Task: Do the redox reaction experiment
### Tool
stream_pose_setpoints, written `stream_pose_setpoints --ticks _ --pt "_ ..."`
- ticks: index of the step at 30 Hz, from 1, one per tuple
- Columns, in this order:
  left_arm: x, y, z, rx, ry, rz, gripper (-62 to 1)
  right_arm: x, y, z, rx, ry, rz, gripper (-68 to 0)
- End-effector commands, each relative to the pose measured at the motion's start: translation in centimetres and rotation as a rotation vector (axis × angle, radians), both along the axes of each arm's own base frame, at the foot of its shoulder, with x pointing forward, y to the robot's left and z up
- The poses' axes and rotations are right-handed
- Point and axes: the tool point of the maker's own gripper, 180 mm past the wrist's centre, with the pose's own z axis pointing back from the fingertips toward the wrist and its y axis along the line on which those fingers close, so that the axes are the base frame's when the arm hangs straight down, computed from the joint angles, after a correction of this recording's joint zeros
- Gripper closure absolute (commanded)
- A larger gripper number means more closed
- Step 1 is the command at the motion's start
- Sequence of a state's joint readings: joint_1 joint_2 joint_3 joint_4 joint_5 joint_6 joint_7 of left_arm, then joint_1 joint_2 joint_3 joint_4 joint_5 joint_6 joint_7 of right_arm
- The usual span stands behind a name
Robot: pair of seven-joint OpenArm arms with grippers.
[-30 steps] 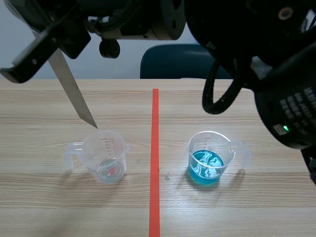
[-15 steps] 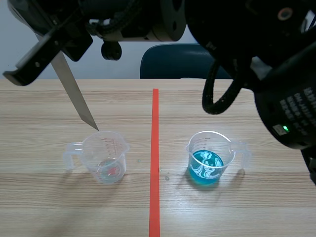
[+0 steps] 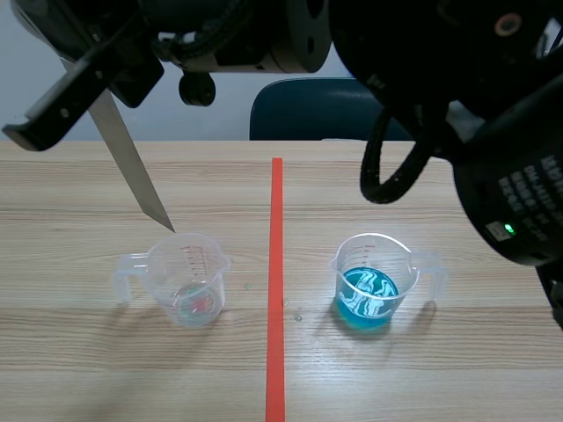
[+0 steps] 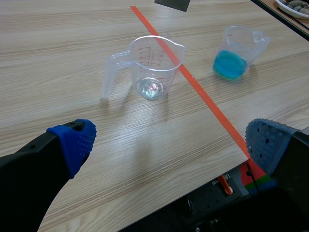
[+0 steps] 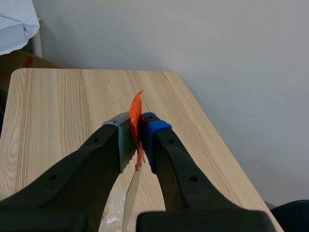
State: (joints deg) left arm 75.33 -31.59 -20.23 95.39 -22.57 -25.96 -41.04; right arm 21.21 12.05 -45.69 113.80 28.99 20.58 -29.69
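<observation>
A clear measuring cup with red markings stands left of the red tape line and holds no liquid that I can see; in the left wrist view this cup is ahead of my fingers. A second cup with blue liquid and white swirls stands right of the line, and the blue cup lies further off past the tape. My right gripper is shut on a thin metal strip with an orange tab. That strip slants down with its tip at the empty cup's far rim. My left gripper hangs open above the table's near edge.
A dark blue chair stands behind the table. The right arm's bulk fills the upper right of the scene. A dish of small stones sits off the table beyond the blue cup.
The right gripper and the strip have shifted very slightly; the tip stays at the empty cup's far rim. The white swirl in the blue liquid has changed shape.
</observation>
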Motion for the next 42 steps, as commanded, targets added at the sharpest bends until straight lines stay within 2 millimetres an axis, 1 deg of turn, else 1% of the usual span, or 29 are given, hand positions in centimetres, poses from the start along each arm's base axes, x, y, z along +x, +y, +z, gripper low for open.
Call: stream_pose_setpoints --ticks 1,35,42 --pt "0.27 -0.24 0.69 -0.022 -0.026 0.004 -62.3 0.22 -0.12 1.07 0.033 -0.017 -0.003 -0.6" --pt "0.27 -0.24 0.70 -0.022 -0.027 0.004 -62.3 0.21 -0.12 1.07 0.033 -0.017 -0.002 -0.6" --pt "0.44 -0.20 1.29 -0.037 -0.056 0.010 -62.3 0.22 -0.12 1.06 0.033 -0.017 -0.003 -0.6"
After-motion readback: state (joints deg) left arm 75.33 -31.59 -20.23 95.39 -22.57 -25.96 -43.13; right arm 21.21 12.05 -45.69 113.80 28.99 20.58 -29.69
